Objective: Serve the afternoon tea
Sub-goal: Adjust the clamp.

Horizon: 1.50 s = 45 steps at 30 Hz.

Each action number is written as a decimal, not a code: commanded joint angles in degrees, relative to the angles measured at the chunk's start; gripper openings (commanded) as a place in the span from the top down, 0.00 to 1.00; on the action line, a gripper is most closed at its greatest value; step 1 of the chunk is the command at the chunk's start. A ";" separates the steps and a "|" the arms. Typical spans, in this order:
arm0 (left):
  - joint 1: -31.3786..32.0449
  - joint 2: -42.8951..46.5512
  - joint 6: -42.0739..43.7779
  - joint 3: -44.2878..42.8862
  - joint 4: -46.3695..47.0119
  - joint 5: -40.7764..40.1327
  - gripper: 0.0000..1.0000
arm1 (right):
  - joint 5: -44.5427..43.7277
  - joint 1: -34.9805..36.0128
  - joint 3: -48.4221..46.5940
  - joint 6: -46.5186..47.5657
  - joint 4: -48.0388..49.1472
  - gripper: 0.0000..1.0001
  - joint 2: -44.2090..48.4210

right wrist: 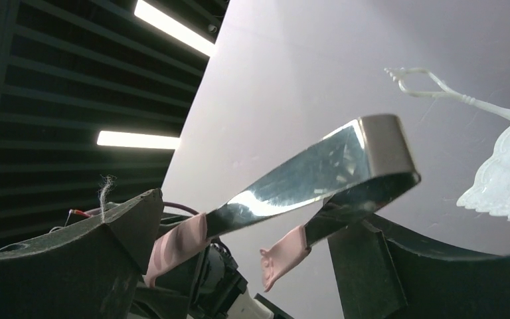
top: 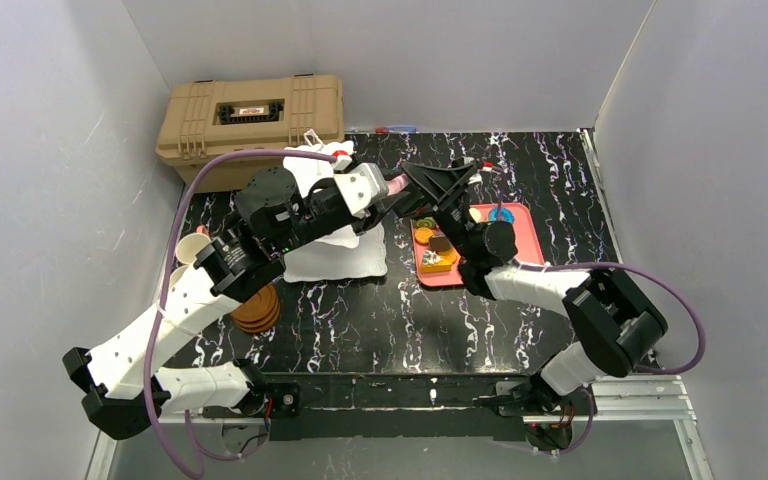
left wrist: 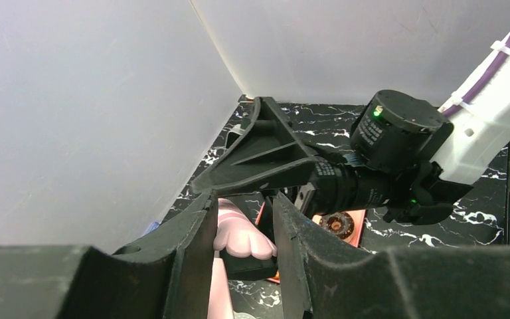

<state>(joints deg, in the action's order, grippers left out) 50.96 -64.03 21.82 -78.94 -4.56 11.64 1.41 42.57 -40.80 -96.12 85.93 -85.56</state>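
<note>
- The left gripper (left wrist: 242,219) is squeezed onto the pink tips (left wrist: 242,238) of a pair of tongs (right wrist: 319,163). It holds that end, so the shiny bent end pokes out toward the other arm.
- The right gripper (right wrist: 249,212) has its fingers as wide apart as they go. The tongs' metal arms sit in the gap between them, and the lower arm looks like it touches one finger. It is not pinching yet.
- This looks like passing the tongs from one arm to the other. My guess is the right arm needs them to pick up the little cakes.
- Both arms stretch forward and lean inward, so the two grippers meet in the air above the middle of the table (top: 380,320).
- The white stand (top: 335,262) sits right under the left arm.
- The toy pastries (top: 438,248) lie on the tray (top: 530,230), under the right arm, just beside the stand.
- The cups (top: 192,250) and brown saucers (top: 257,312) wait at the left side, well apart from the grippers.
</note>
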 commanded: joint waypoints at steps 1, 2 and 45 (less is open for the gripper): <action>0.01 1.71 -0.47 -2.09 0.96 0.46 1.00 | -0.57 0.98 -5.29 -2.17 12.94 0.02 -3.28; 0.01 1.89 -0.40 -1.98 0.96 0.37 1.00 | -0.22 1.27 -5.98 -2.27 13.14 0.02 -3.72; -0.11 2.09 12.56 0.03 -14.26 -9.80 0.28 | 12.24 2.09 -19.01 51.77 -57.71 0.50 21.75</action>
<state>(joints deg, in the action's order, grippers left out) 50.96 -62.04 32.64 -76.97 -18.00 4.14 14.28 43.64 -55.70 -53.30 35.18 -66.67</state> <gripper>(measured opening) 0.736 0.512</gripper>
